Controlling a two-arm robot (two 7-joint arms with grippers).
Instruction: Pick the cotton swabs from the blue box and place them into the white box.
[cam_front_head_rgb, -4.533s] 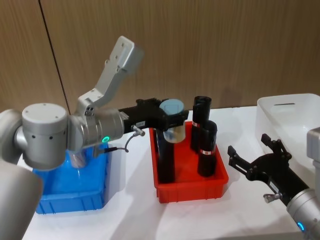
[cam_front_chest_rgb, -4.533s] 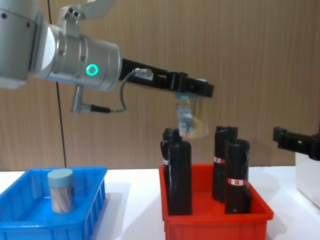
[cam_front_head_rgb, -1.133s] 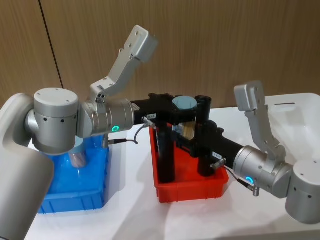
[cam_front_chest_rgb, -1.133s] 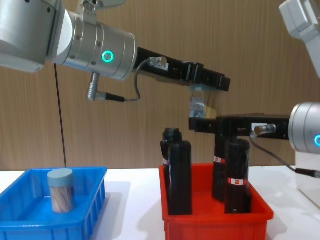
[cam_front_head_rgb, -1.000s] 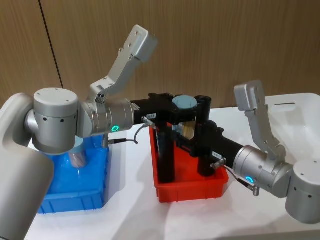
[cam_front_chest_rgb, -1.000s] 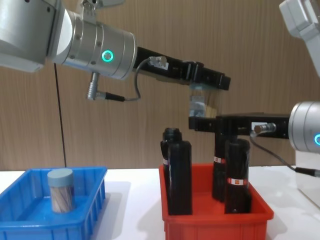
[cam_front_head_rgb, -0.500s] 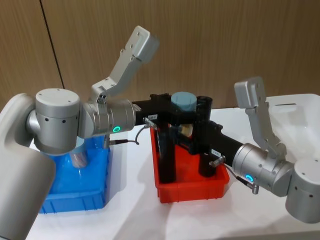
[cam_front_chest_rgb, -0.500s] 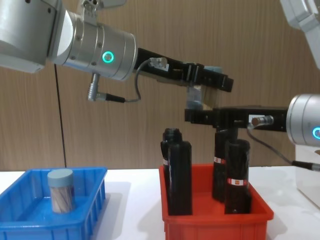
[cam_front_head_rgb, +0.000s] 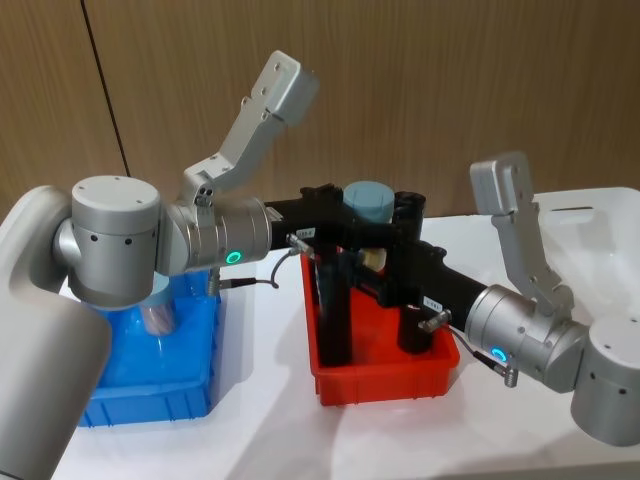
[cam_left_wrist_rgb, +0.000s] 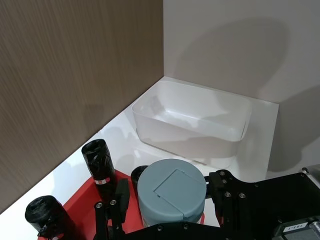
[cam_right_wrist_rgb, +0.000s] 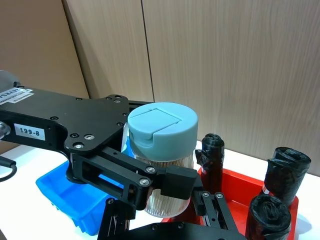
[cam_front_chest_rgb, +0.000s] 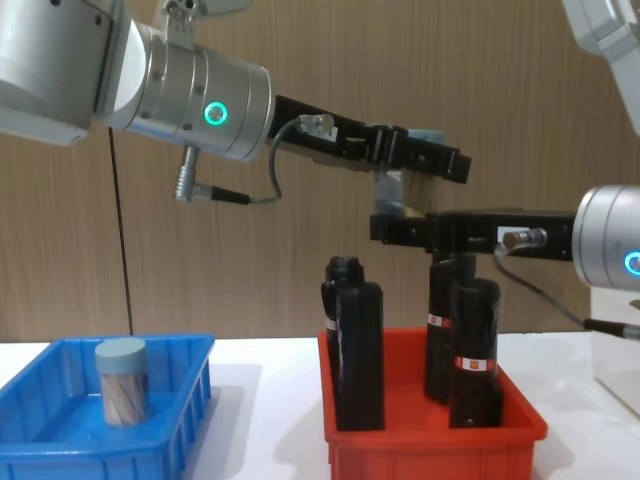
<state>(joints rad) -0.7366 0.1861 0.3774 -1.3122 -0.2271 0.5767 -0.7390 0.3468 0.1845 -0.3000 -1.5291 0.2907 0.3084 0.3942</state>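
Observation:
One jar of cotton swabs (cam_front_chest_rgb: 392, 190), clear with a grey-blue lid (cam_front_head_rgb: 369, 200), hangs in the air above the red bin. My right gripper (cam_front_chest_rgb: 395, 228) is shut on its lower body from the right. My left gripper (cam_front_chest_rgb: 425, 162) reaches in from the left and stands open around the jar just under the lid. The right wrist view shows the same jar (cam_right_wrist_rgb: 162, 132) between both sets of black fingers. A second jar (cam_front_chest_rgb: 122, 380) stands upright in the blue box (cam_front_chest_rgb: 60, 450) at the left. At the far right sits the white box (cam_front_head_rgb: 560, 215), with nothing visible inside (cam_left_wrist_rgb: 195, 120).
The red bin (cam_front_chest_rgb: 430, 450) in the middle holds several tall black bottles (cam_front_chest_rgb: 357, 350) directly under the held jar. Between the red bin and the white box lies bare white table (cam_front_head_rgb: 480, 260). A wooden wall stands close behind.
The right arm came in from the right and closed on the jar below the left gripper. In the last second the jar rose, so its lid now shows above the left fingers.

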